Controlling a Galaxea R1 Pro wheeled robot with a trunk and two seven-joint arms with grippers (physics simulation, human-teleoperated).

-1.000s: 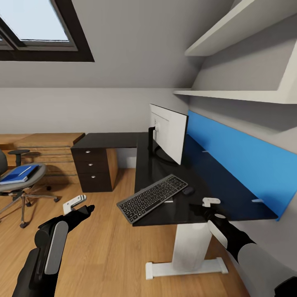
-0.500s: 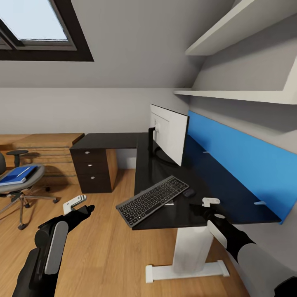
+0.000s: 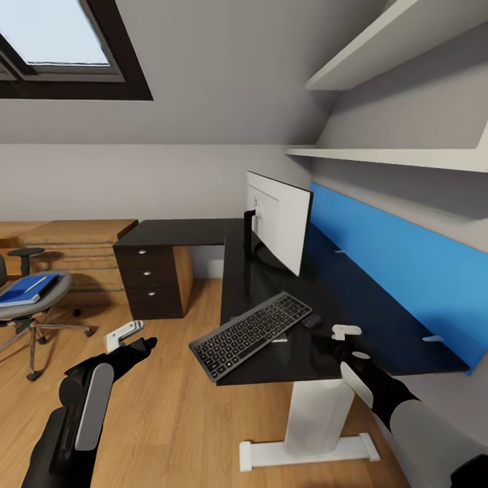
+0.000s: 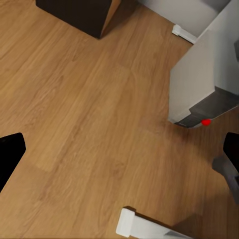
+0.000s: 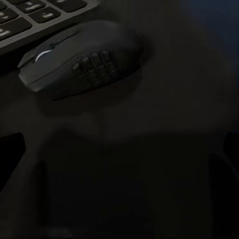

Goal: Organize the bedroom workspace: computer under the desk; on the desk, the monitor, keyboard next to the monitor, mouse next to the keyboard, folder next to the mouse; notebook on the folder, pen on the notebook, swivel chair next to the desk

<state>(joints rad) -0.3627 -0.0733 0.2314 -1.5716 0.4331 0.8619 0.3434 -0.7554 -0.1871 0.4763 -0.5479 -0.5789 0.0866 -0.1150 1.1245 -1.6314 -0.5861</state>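
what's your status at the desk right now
Both grippers open, empty: left gripper over floor, right gripper above desk. Mouse beside keyboard. Folder on chair.

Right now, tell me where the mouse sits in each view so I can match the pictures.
Head view: the mouse lies on the black desk, just off the keyboard's far right corner, ahead of the right tool.
Right wrist view: the mouse is large and close on the dark desktop.
Left wrist view: not in it.
Shared landmark: the keyboard edge beside the mouse.
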